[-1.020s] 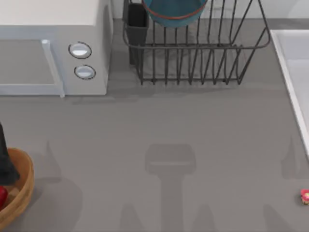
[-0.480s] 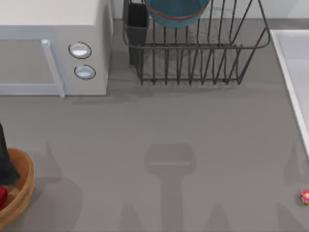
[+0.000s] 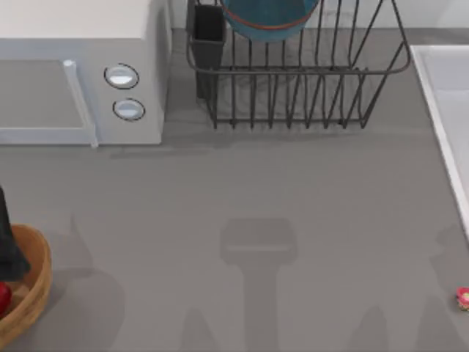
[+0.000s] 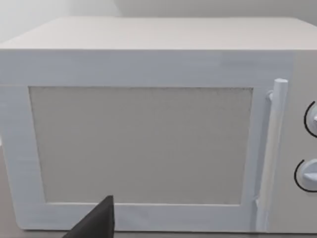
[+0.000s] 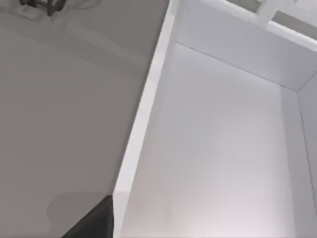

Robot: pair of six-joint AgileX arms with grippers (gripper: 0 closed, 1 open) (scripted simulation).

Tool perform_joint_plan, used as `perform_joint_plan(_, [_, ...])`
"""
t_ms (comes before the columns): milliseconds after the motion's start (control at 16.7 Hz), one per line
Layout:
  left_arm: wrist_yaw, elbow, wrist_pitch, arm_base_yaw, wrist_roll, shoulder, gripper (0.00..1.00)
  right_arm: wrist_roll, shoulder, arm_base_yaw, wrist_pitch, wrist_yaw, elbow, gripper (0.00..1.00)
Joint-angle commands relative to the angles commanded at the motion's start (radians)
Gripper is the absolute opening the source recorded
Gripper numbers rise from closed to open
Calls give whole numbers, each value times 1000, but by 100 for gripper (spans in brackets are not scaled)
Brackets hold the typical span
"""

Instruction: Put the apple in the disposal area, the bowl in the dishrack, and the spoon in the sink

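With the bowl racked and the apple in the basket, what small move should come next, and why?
Probably bring the right arm down toward the spoon. It lies on the table near the right edge, just short of the sink, whose basin is bare in the right wrist view. The bowl sits in the dishrack and the apple in the basket.

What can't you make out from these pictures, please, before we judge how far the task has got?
- Apple: top view, cut off by the left edge and partly behind the dark left arm.
- Bowl: cut off by the top edge.
- Spoon: too small to tell its shape.
- Sink: cut off at the right edge.
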Motion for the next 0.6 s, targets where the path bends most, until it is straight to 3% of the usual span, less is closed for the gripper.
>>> perform_joint_plan(360, [0, 0, 0, 0, 0, 0, 100, -540, 549, -18, -399, 7, 303, 100])
perform_joint_plan(600, [0, 0, 0, 0, 0, 0, 100, -809, 818, -26, -610, 6, 476, 100])
